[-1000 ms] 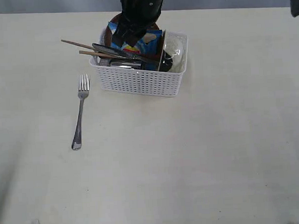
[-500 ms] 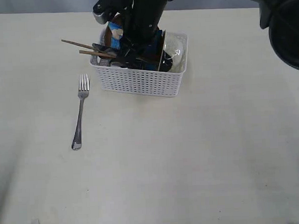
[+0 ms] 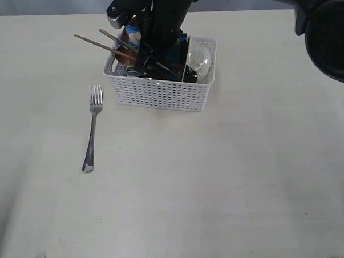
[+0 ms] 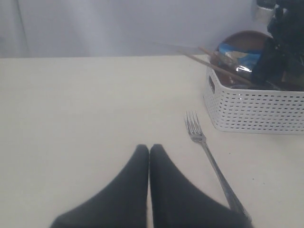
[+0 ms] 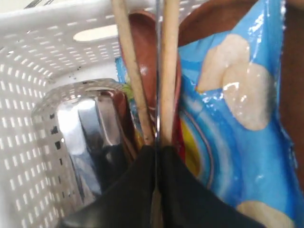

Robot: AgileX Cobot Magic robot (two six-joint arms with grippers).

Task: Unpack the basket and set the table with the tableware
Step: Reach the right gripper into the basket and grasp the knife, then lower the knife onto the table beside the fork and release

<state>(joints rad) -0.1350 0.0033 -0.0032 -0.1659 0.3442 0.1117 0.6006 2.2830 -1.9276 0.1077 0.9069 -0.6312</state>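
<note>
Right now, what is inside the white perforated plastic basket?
Two wooden chopsticks, a blue snack packet, a shiny steel cup, a dark red spoon, a brown round plate and a pale bowl. The right arm covers the middle; the floor is hidden.

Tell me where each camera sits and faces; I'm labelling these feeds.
Exterior: high, looking down on the table, basket, fork; right arm reaches into the basket.
Left wrist: low over the table, facing fork and basket; shut left gripper shows.
Right wrist: inside the basket, on chopsticks; shut right gripper shows.
Shared: exterior and left wrist both show the fork.
</note>
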